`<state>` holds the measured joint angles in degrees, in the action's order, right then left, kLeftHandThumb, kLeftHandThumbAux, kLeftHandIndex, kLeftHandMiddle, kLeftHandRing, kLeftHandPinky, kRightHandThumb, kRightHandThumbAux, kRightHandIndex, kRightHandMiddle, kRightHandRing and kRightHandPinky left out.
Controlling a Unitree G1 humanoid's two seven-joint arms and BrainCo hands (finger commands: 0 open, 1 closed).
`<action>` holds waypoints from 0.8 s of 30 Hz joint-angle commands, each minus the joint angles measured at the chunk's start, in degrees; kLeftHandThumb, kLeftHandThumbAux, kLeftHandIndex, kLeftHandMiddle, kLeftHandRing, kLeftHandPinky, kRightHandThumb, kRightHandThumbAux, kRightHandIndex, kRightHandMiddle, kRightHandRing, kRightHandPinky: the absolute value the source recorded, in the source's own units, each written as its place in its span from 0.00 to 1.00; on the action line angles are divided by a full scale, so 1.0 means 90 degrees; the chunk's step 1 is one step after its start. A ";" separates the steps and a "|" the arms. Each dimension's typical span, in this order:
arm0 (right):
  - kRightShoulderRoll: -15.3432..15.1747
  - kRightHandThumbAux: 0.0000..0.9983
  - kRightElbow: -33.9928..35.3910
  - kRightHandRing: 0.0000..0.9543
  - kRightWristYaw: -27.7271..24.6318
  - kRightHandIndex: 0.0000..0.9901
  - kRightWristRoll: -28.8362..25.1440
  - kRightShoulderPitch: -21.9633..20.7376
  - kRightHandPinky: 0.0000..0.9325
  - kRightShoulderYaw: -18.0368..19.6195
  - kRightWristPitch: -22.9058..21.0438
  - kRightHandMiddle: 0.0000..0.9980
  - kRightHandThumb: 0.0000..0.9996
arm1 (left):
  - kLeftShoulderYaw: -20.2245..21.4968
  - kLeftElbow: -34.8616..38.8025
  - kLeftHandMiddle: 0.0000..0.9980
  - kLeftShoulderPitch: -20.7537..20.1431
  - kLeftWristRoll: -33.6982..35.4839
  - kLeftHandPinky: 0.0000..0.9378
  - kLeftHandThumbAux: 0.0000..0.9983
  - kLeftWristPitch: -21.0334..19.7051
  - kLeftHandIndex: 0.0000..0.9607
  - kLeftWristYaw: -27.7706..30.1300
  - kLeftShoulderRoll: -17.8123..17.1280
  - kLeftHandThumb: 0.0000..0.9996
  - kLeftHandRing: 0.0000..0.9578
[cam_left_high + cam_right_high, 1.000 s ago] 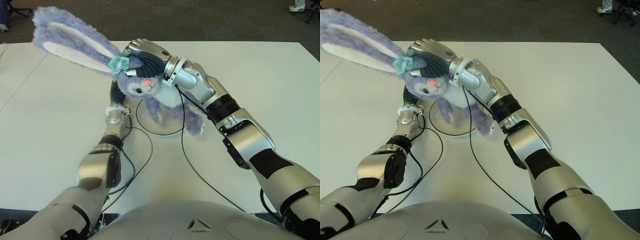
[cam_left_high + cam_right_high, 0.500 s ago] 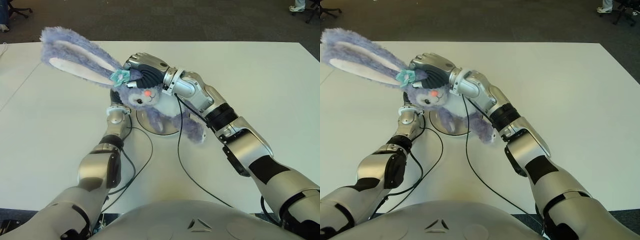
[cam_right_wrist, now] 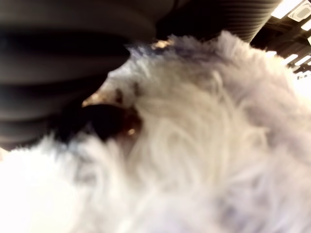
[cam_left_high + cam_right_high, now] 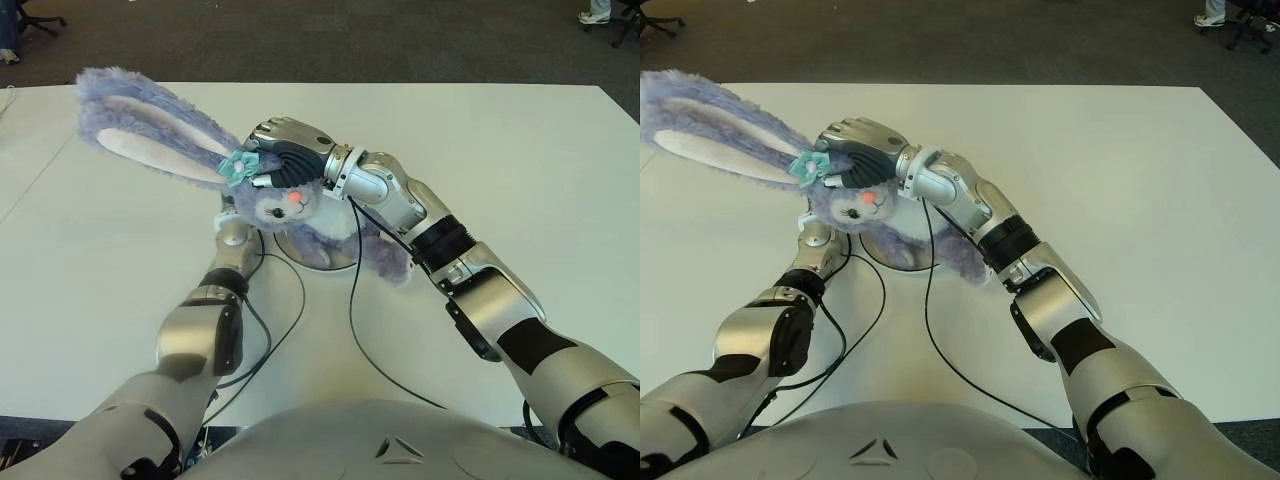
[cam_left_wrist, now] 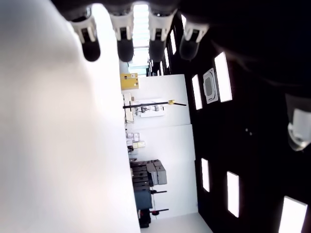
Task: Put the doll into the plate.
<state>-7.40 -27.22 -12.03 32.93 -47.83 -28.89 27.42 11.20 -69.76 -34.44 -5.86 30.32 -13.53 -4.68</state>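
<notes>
A fluffy purple bunny doll with long ears and a teal flower hangs over the clear round plate at the table's middle. My right hand is shut on the top of its head; the right wrist view is filled with its fur. The doll's body is low over the plate, and its legs trail past the plate's right rim. Whether it touches the plate is hidden. My left hand shows just left of the plate, mostly behind the doll's head. Its straight fingers hold nothing.
Black cables loop over the white table between my arms and the plate. A seam crosses the table's left part. Dark carpet lies beyond the far edge, with a person's shoe at the far right.
My right hand has brought the doll down and a little nearer, so its body now sits low over the plate. The left arm has not moved.
</notes>
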 commanded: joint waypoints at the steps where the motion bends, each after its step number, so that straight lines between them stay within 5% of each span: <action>1: -0.0145 0.71 -0.0123 0.65 0.0087 0.44 0.0233 0.0270 0.65 -0.0119 -0.0051 0.63 0.71 | -0.0143 -0.0932 0.07 0.1383 -0.0127 0.08 0.46 -0.1120 0.00 -0.0029 0.0471 0.00 0.08; 24: 0.0025 0.71 -0.0344 0.77 0.0158 0.44 -0.0198 0.0731 0.69 0.0095 -0.0176 0.74 0.71 | -0.0157 -0.0906 0.07 0.1425 -0.0088 0.06 0.47 -0.0836 0.00 0.0097 0.0451 0.00 0.06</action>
<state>-7.26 -27.86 -10.84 32.69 -45.17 -28.68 27.37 10.37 -69.76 -34.49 -6.13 30.16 -13.59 -4.68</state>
